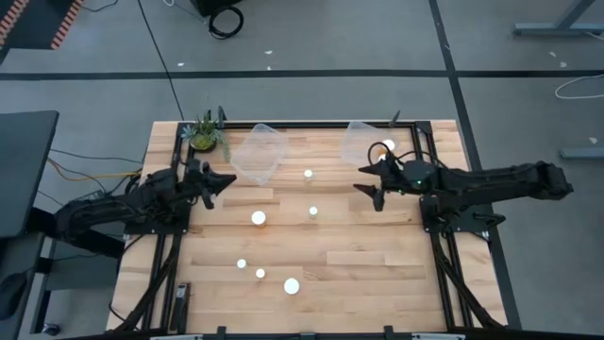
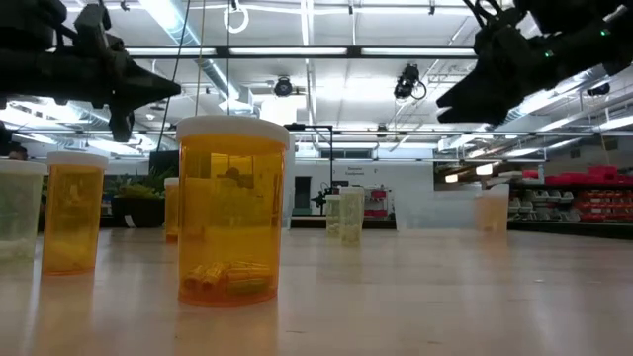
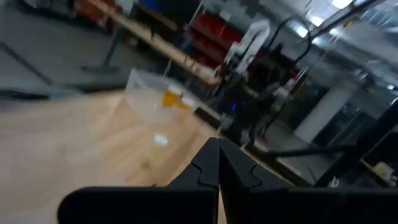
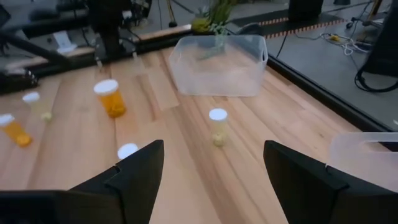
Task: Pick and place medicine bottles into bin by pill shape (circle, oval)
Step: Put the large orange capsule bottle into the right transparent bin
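Left gripper [image 1: 225, 179] is pinched shut, empty, beside a bin [image 1: 258, 153]. Right gripper [image 1: 370, 179] gapes wide, empty, bottles [image 1: 310, 193] lying ahead of it.

I see the left arm extended inward from its side, its left gripper [image 1: 225, 179] raised off the table, fingers pressed together and holding nothing. The right arm reaches inward from the opposite side; the right gripper [image 1: 370, 181] hangs raised, fingers spread apart, empty.
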`<state>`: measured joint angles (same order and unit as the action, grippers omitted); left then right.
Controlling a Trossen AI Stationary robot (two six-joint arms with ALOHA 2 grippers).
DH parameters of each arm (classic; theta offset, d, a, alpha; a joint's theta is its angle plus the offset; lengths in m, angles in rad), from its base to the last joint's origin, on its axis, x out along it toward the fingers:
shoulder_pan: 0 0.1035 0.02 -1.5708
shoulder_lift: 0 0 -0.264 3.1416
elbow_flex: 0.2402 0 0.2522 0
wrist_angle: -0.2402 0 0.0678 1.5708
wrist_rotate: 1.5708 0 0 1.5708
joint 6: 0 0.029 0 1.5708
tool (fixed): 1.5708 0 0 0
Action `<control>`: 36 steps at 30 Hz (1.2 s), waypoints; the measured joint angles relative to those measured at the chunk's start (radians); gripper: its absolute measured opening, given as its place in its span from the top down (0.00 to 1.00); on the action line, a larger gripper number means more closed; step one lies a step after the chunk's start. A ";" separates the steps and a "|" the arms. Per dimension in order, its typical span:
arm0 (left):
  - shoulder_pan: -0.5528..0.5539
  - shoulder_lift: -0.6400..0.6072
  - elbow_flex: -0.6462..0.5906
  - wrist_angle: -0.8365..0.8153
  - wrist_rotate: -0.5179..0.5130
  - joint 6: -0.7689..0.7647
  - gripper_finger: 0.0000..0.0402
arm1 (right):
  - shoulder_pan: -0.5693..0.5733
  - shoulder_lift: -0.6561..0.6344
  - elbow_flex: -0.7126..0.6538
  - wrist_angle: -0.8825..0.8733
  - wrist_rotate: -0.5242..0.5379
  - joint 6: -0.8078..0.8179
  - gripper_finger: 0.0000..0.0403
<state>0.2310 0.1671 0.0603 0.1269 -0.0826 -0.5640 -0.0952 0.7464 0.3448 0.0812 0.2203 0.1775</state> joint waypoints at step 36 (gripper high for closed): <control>-0.273 0.816 0.550 -0.642 0.125 0.289 0.58 | 0.072 -0.023 -0.022 0.007 0.011 -0.005 0.30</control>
<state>-0.0417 0.9835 0.6104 -0.5153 0.0428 -0.2752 -0.0227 0.7235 0.3233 0.0886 0.2314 0.1722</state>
